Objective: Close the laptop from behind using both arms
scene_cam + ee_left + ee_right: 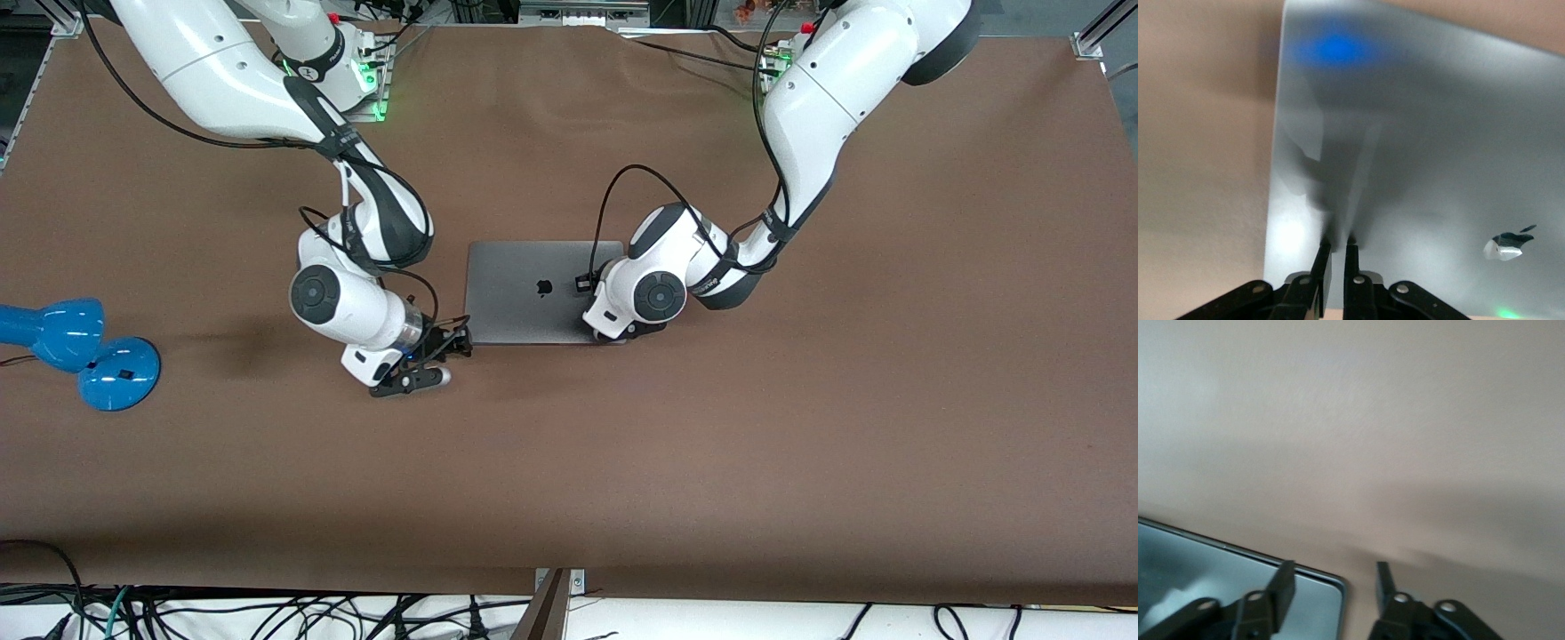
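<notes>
The grey laptop [533,293] lies on the brown table with its lid down flat and the black apple logo [544,286] facing up. My left gripper [615,336] is over the lid's corner farthest from the front camera at the left arm's end. In the left wrist view its fingers are shut, and the gripper [1337,248] rests its tips on the lid [1418,147]. My right gripper [449,360] is open at the laptop's near corner toward the right arm's end. In the right wrist view the gripper [1333,572] has one finger over the laptop's corner [1218,567] and the other over the table.
A blue desk lamp [80,351] lies near the table's edge at the right arm's end. Cables hang along the table's edge nearest the front camera [267,613]. Both arm bases stand at the table's edge farthest from that camera.
</notes>
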{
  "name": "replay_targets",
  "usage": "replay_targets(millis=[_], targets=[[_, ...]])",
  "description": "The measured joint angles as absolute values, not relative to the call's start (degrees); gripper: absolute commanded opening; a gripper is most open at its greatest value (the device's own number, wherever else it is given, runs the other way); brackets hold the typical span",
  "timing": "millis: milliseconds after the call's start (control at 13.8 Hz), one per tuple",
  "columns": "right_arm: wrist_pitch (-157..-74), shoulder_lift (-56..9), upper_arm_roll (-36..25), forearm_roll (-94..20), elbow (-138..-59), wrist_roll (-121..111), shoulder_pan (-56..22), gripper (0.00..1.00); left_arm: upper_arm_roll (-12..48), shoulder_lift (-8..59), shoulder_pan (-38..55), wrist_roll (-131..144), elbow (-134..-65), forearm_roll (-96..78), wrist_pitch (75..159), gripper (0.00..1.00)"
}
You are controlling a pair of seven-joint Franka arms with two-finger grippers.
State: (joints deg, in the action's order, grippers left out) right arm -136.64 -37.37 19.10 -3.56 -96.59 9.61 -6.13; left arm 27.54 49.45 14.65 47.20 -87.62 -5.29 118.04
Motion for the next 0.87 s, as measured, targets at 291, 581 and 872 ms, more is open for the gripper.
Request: replay_targets(millis=[291, 581, 872], targets=[[-127.50, -31.06, 15.34, -3.57, -96.29, 9.66, -6.09, 0.99, 27.58, 48.01, 13.92, 45.01, -86.08, -4.61, 113.53, 1.00], [-115.36, -23.29, 12.04, -3.38, -94.58, 9.65, -4.52, 1.00, 27.61, 41.59, 12.66, 42.55, -85.98, -4.58, 104.55, 1.00], [-104.36, -15.58, 10.61, -1.99, -91.08, 9.65, -2.76, 1.00, 27.62, 32.42, 10.46, 41.62, -86.78, -0.88, 95.08, 1.00]])
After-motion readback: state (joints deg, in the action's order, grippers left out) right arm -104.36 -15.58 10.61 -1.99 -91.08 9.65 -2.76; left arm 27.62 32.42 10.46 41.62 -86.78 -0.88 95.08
